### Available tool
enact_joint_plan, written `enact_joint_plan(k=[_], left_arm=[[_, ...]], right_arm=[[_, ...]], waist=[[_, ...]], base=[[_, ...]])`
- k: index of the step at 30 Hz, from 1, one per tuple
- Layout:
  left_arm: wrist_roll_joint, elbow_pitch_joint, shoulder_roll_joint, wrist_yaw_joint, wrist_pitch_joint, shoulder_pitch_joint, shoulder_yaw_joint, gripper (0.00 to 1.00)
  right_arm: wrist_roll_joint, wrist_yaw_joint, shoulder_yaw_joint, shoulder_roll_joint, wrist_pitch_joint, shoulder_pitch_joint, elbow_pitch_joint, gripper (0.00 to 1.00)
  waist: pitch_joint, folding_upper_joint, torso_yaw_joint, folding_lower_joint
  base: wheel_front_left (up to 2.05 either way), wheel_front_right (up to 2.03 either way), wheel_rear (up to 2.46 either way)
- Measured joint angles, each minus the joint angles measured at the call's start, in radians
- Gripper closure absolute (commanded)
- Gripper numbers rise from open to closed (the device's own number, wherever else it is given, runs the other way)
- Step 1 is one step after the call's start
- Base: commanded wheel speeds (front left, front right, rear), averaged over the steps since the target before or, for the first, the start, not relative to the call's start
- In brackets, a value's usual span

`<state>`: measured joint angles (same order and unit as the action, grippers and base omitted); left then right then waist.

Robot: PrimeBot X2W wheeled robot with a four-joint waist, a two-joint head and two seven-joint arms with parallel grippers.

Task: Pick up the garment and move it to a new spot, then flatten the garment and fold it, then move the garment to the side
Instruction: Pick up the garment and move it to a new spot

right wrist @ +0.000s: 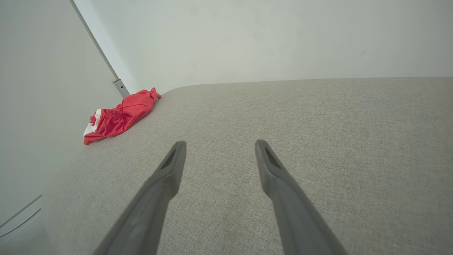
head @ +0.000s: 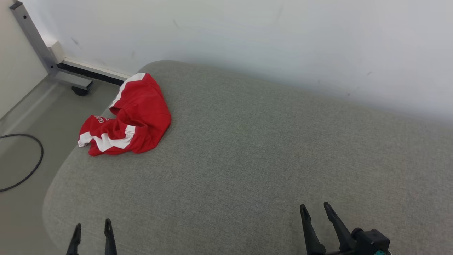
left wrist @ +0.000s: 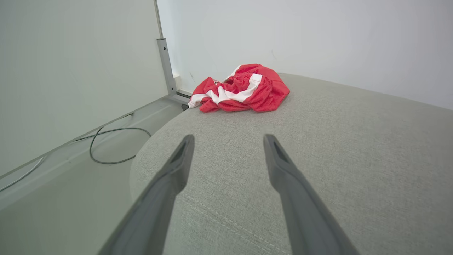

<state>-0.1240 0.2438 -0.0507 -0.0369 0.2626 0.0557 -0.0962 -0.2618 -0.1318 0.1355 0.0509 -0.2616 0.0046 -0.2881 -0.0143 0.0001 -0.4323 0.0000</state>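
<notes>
Grey woven upholstery spreads beneath both arms, backed by a pale wall. At the cushion's near edge the left gripper has its two dark fingers spread wide with nothing between them. The right gripper stands just as wide and just as empty. A crumpled red garment with white stripes lies well beyond the left fingertips, almost straight ahead of them, at the cushion's far rounded corner. It is far off to the left of the right gripper's fingers and well apart from both pairs. Outward of the left gripper's left finger, a black cable curls on the floor, and a grey metal post rises farther ahead.
</notes>
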Motion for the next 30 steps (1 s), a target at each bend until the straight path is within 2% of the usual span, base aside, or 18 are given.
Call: enact_joint_plan(k=[5,9,18,24,30], left_arm=[[0.000,0.008,-0.008,-0.035,0.000,-0.095,-0.054,0.00],[-0.010,0.030,-0.039,-0.061,0.000,-0.193,-0.101,0.00],[-0.051,0.108,-0.133,-0.086,0.000,-0.398,-0.175,0.00],[-0.096,0.216,-0.214,-0.088,0.000,-0.530,-0.209,0.00],[-0.163,0.365,-0.297,-0.093,0.000,-0.619,-0.174,0.00]], right_arm=[[0.019,0.000,0.005,0.000,0.000,-0.030,0.013,0.00],[0.032,0.000,0.015,-0.001,0.000,-0.052,0.026,0.00],[0.051,0.000,0.031,-0.001,0.000,-0.113,0.052,0.00],[0.062,0.000,0.032,0.000,0.000,-0.155,0.089,0.00],[0.070,0.000,0.041,0.000,0.000,-0.180,0.122,0.00]], waist=[[-0.026,0.0000,0.042,0.0000],[-0.053,0.0000,0.081,0.0000],[-0.131,0.0000,0.162,0.0001],[-0.198,0.0000,0.225,0.0002],[-0.260,0.0001,0.292,0.0002]], base=[[0.00,0.00,0.00],[0.00,0.00,0.00],[0.00,0.00,0.00],[0.00,0.00,0.00],[0.00,0.00,0.00]])
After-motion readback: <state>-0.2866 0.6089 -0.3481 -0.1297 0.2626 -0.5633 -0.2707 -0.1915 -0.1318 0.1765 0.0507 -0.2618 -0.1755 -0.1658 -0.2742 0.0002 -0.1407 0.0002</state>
